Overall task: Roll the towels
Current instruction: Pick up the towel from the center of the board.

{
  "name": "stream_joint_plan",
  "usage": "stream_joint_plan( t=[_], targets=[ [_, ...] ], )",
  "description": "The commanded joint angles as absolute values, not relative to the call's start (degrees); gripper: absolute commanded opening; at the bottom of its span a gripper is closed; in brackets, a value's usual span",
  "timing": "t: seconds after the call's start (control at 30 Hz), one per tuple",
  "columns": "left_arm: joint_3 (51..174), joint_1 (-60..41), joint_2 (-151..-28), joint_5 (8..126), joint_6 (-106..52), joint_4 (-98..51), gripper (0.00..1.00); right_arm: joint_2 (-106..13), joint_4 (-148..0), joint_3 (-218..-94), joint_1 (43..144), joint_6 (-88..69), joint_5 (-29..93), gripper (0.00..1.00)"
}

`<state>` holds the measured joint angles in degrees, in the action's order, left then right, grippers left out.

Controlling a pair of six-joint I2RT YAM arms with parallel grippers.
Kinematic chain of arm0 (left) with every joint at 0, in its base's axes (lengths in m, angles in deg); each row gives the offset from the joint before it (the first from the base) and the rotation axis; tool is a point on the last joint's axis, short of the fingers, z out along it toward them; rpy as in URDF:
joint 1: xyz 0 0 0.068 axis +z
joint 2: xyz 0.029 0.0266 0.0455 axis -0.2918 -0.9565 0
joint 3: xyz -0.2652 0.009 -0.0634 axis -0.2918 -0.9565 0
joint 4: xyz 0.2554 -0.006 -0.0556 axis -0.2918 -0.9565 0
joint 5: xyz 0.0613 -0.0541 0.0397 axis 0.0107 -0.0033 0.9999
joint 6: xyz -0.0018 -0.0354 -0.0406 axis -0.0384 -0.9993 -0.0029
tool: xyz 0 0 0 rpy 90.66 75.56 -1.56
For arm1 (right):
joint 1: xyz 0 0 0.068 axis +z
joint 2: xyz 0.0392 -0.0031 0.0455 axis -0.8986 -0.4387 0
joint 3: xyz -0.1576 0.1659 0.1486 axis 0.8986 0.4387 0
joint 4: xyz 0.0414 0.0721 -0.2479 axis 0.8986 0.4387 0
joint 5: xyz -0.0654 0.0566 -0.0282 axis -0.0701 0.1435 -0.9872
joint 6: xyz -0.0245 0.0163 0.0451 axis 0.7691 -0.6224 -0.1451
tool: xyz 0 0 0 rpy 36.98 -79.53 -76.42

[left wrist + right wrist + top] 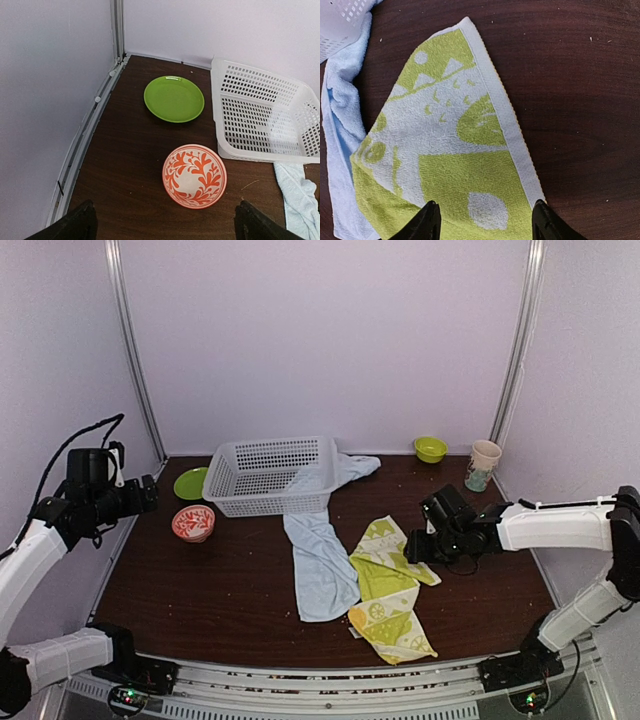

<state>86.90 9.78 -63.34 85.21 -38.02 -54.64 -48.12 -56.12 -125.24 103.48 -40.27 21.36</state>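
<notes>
The pale blue towel trails from the white basket down across the table's middle. Its edge shows in the left wrist view and the right wrist view. The lime-green patterned towel lies crumpled just right of it, partly overlapping it. My right gripper hovers over that towel's right corner. It stands open, one finger over the cloth and one at its white border, holding nothing. My left gripper is raised at the far left and wide open above the bare table, nothing between its fingers.
A white mesh basket stands tilted at the back centre, over the blue towel's far end. A green plate and an orange patterned bowl sit left of it. A small green bowl and a cup stand at the back right.
</notes>
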Motion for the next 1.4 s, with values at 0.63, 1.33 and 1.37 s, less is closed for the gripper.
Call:
stream_joint_plan(
  t=[0.63,1.33,1.37],
  targets=[
    [86.27,9.76,-61.76,79.32,-38.02,-50.50,0.98,-54.47,-53.45,-126.79,107.06,-42.87,18.39,0.00],
    [85.90,6.91,-64.03,73.35,-36.32,-49.31,0.97,-33.47,-41.89,-144.43,103.95,-33.16,13.93,0.00],
    [85.90,6.91,-64.10,73.48,-36.35,-49.39,0.97,-32.64,-42.70,-145.98,103.96,-32.62,15.09,0.00]
  ],
)
